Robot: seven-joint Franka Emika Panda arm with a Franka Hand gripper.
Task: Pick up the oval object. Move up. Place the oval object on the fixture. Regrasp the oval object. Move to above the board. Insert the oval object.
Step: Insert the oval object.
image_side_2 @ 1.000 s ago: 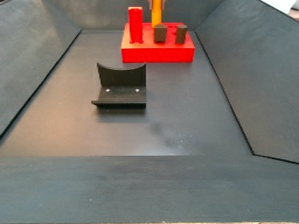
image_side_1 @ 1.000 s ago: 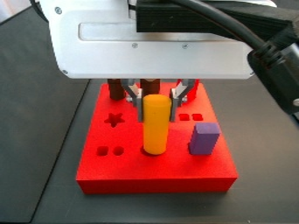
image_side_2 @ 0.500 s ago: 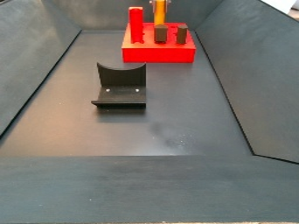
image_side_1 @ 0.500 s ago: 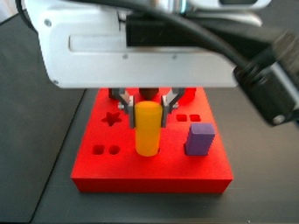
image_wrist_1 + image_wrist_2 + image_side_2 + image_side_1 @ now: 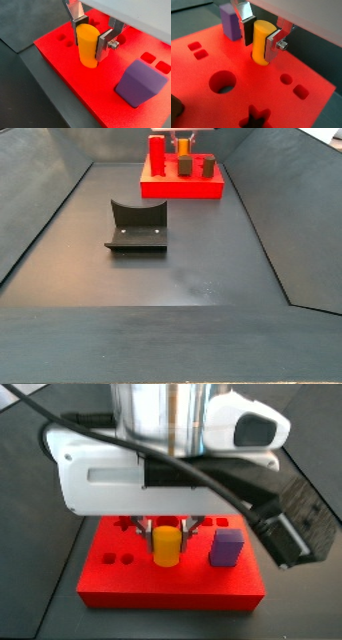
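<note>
The yellow-orange oval object [image 5: 87, 42] stands upright with its lower end in a slot of the red board [image 5: 70, 87]. My gripper [image 5: 91, 37] is over the board, its two silver fingers pressed against the peg's upper part on both sides. The other wrist view shows the same grip [image 5: 260, 44] on the oval object [image 5: 261, 47], with the board [image 5: 231, 100] and its round and star cutouts below. In a side view the gripper [image 5: 167, 529] holds the sides of the oval object [image 5: 166, 549] on the board [image 5: 160, 589]. In the far side view the oval object [image 5: 183, 146] and board [image 5: 181, 188] are small.
A purple block [image 5: 140, 82] stands on the board close beside the peg and also shows in a side view [image 5: 229, 546]. Dark brown pegs [image 5: 205, 165] and a red peg [image 5: 156, 156] stand on the board. The fixture [image 5: 138, 226] stands on the dark floor, between sloping walls.
My gripper has come down over the board with the oval object. Less of the peg shows above the board than before.
</note>
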